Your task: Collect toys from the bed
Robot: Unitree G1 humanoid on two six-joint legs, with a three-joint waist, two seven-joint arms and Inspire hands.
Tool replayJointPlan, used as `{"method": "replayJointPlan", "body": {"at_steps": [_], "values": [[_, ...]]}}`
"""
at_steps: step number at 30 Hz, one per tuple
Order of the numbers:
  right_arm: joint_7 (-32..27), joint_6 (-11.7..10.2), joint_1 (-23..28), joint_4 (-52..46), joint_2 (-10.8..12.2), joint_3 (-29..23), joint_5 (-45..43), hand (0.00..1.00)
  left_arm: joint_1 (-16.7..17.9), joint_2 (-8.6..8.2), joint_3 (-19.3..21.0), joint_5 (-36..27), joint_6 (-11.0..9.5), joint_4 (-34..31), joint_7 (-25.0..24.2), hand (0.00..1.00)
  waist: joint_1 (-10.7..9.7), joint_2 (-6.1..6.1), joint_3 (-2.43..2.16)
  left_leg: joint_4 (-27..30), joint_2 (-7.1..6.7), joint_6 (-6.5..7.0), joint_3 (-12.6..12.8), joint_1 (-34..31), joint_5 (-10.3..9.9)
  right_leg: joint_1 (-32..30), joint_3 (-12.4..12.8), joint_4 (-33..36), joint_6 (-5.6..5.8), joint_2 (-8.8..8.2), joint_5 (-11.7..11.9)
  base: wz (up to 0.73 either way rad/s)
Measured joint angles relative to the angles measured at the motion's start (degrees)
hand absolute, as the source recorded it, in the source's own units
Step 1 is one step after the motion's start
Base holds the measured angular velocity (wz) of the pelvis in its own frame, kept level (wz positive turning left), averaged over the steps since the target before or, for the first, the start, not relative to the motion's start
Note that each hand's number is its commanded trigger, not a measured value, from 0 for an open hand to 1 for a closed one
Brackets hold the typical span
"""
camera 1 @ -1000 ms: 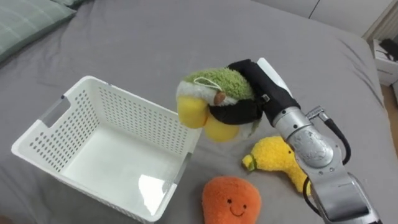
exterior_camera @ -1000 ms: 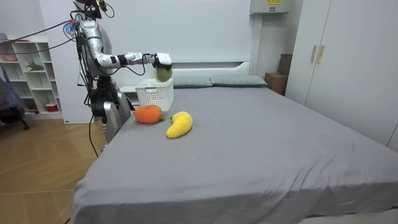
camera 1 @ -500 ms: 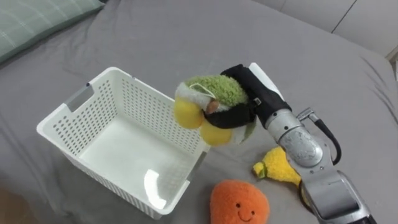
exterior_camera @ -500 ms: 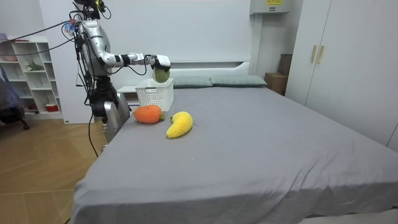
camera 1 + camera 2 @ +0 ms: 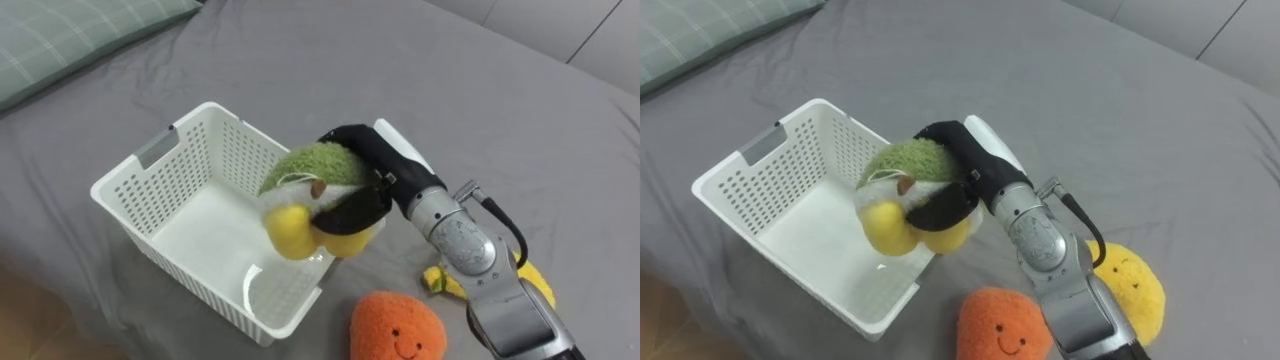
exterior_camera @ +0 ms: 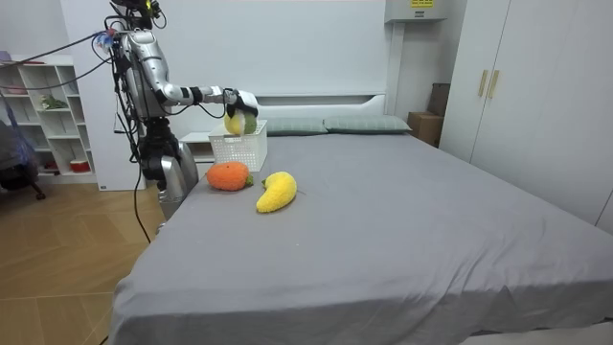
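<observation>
Toy moved: the green-and-yellow plush (image 5: 305,195) sat outside the basket's right wall a second ago and was now across that rim, hanging over the inside of the white basket (image 5: 230,150). The whole view had shifted too, so part of that was camera.

Right hand (image 5: 372,168) had its dark fingers curled round the plush, gripping it from above and behind. Forearm came in from the lower right of the frame.

Plush sat over the basket's right-hand corner, yellow parts lowest, green top tipped up and left. Couldn't tell if it touched the rim or the wall. In the room view it was just above the basket's top edge.

Room: bare white basket floor showed left of and below the plush, out to the far left wall. Basket's near corner lay close to the frame's bottom edge. The bed (image 5: 300,60) edge cut across the lower left corner, with floor beyond it.

Orange plush (image 5: 397,328) lay on the bed at bottom centre-right, near the basket's near-right side but apart from it. Yellow plush (image 5: 1125,280) lay right of that, partly behind the forearm. Open grey bedding ran across the upper and right frame; checked pillow (image 5: 70,35) upper left.

Room view: robot stood at the bed's edge on the room view's left.
</observation>
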Motion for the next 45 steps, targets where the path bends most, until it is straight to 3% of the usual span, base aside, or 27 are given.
{"method": "replayJointPlan", "body": {"at_steps": [18, 28, 35, 41, 45], "values": [[-0.1, 0.0, 0.6, 1.8, 0.2, 0.0, 0.0, 0.0, 0.8, -0.18, -0.1, 0.2, 0.2, -0.4, 0.0, 0.0, 0.0, 0.16, -0.05, 0.6, -0.27, 0.0, -0.9, -0.6, 0.3, 0.0, -0.9, 0.2, 0.07, -0.47, 0.0, 0.03], [-0.9, -0.1, 0.7, 1.9, 0.2, 0.0, 0.0, 0.0, 0.9, -0.19, -0.2, 0.3, 0.3, -0.3, 0.0, 0.0, -0.1, 1.27, -0.18, 0.6, -0.28, 0.01, -0.9, -0.2, 0.5, 0.4, -1.1, 0.1, 0.08, -0.52, 0.0, 0.0], [-2.6, -0.5, 0.7, 2.0, -0.1, -0.2, -0.3, 0.0, 0.8, -0.23, 0.2, 0.3, 0.3, 0.1, 0.4, 0.0, -0.3, 1.06, -0.44, 0.6, -0.22, 0.0, -0.5, -0.2, 0.5, 0.3, -0.5, 0.1, 0.07, -0.41, 0.0, -0.02], [-6.7, -1.7, 0.8, 3.0, -1.7, -2.1, 4.5, 0.0, 0.8, -0.37, 1.3, 0.0, 0.2, 0.1, 1.6, 0.0, -2.0, 1.25, -0.46, 0.8, -0.16, 0.05, 0.0, -0.1, 0.5, 0.3, 0.5, 0.2, 0.2, -0.43, 0.1, -0.03], [-9.3, -2.9, 2.4, 3.0, -2.4, -4.8, 7.4, 0.0, 0.4, -0.42, 1.8, -0.1, -0.5, 1.9, 1.6, 0.0, -3.3, 2.01, -0.55, 0.4, 0.12, 0.21, 1.4, 0.9, 0.4, 0.7, 1.7, 0.3, 0.24, -0.4, 0.2, -0.17]]}}
